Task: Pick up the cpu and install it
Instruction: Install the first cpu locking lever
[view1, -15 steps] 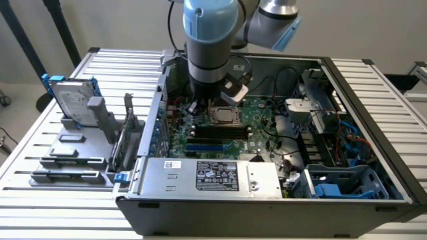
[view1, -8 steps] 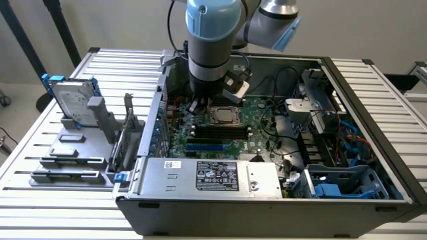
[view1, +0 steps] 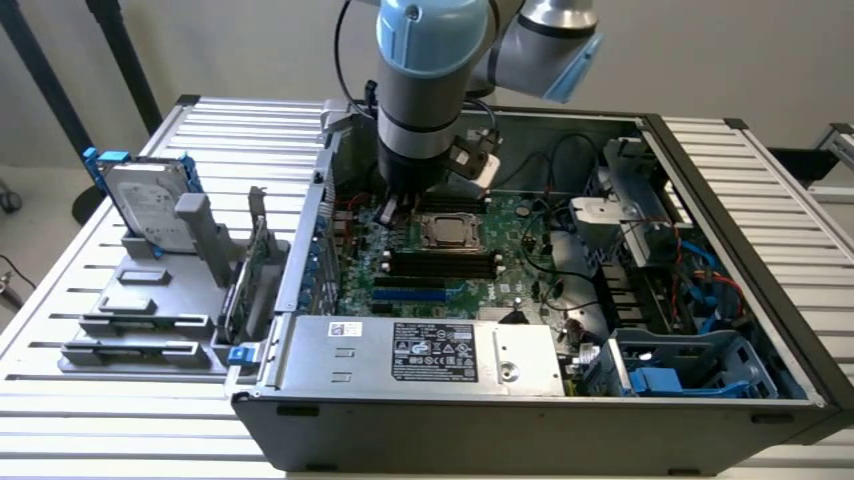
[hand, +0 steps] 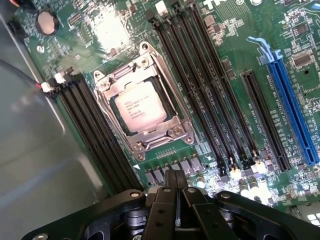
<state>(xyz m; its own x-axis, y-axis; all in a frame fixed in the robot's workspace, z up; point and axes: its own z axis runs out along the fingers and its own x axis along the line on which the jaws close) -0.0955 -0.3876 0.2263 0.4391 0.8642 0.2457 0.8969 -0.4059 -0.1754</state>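
I see my arm pointing straight down into the computer case, its pincer closed and empty just beside the socket frame, where the cpu sits.

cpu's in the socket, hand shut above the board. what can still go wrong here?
1. The hand sits low, beside the memory slots; a sideways move might clip them.
2. The cpu lies in the socket frame; whether it is fully seated cannot be told.
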